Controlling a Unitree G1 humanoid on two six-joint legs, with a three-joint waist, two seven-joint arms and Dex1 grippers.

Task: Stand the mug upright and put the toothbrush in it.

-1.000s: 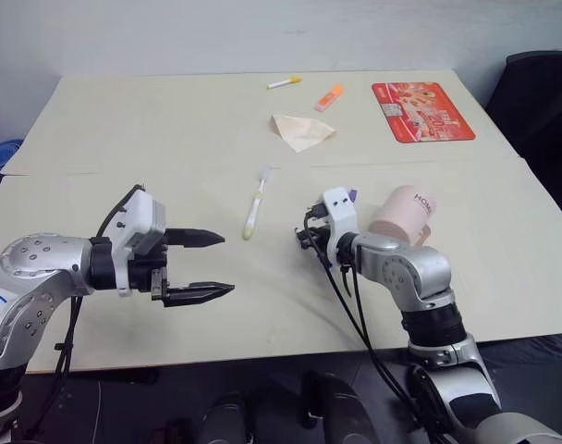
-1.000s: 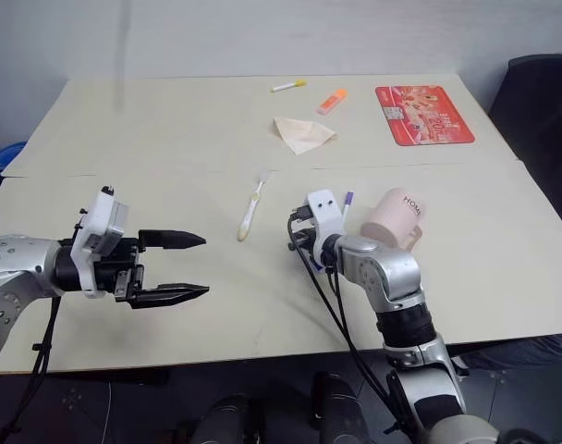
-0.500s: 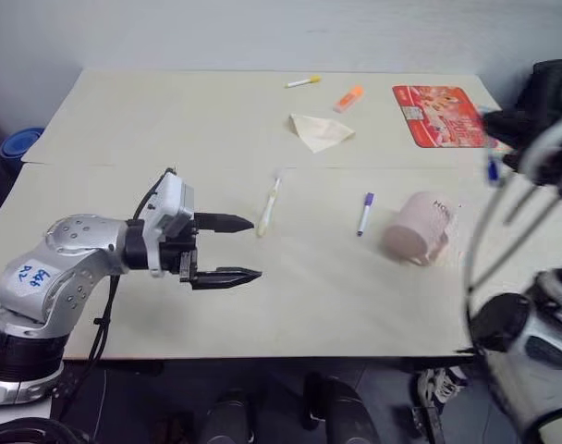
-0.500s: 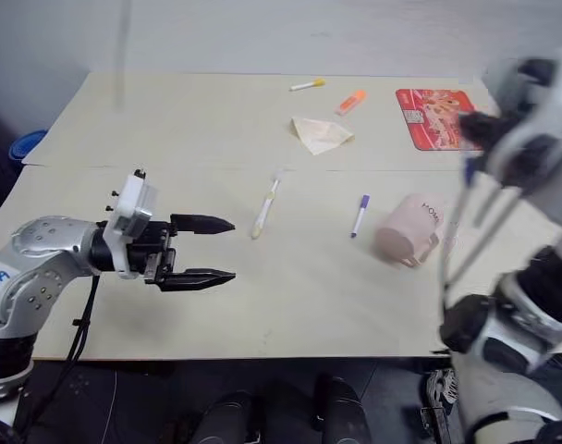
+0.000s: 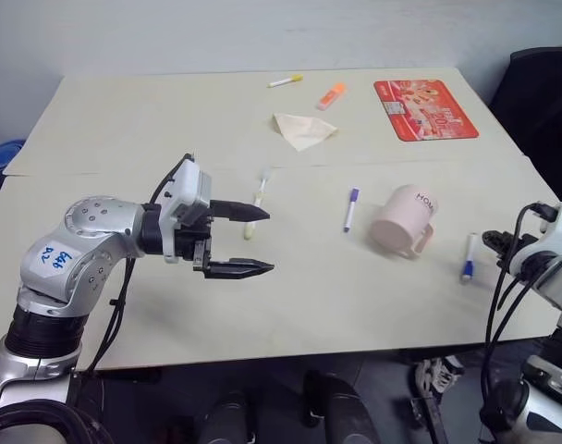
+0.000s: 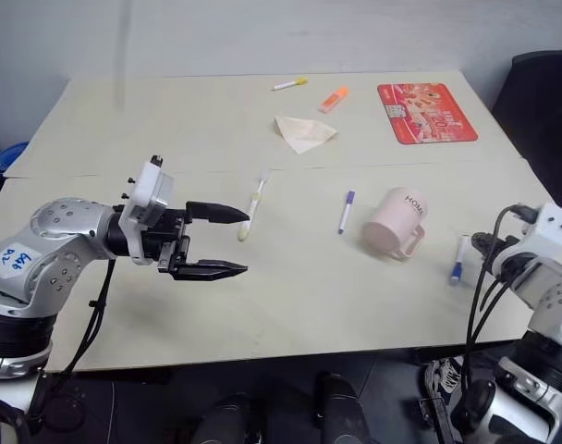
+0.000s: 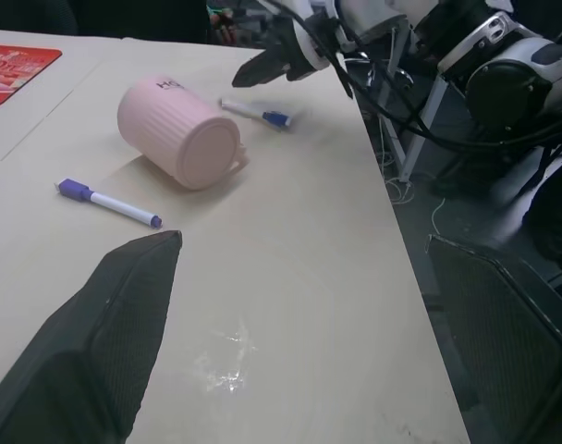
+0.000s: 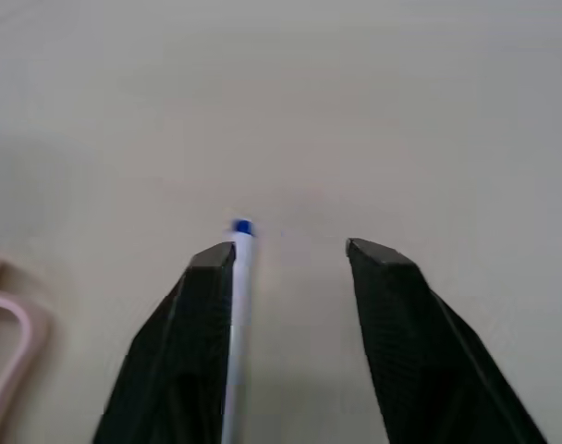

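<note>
The pale pink mug [image 5: 401, 219] lies on its side right of the table's middle, handle toward the front edge. The toothbrush [image 5: 255, 208] lies flat on the table left of it. My left gripper [image 5: 268, 241] hangs open just in front of the toothbrush, its upper finger level with the brush's yellow end, and holds nothing. My right gripper [image 8: 290, 250] is open at the table's right edge, over a blue-capped marker [image 8: 237, 305] that lies on the table alongside one finger. In the left wrist view the mug [image 7: 175, 134] lies past my fingers.
A purple-capped marker [image 5: 350, 209] lies between toothbrush and mug. Toward the back are a crumpled tissue [image 5: 302, 129], an orange highlighter [image 5: 330, 95], a yellow-capped pen [image 5: 285, 81] and a red card [image 5: 424, 109]. A black chair [image 5: 540, 102] stands right of the table.
My right arm swung from the mug to the table's right edge, opened, and the blue-capped marker now lies on the table. My left gripper moved right toward the toothbrush.
</note>
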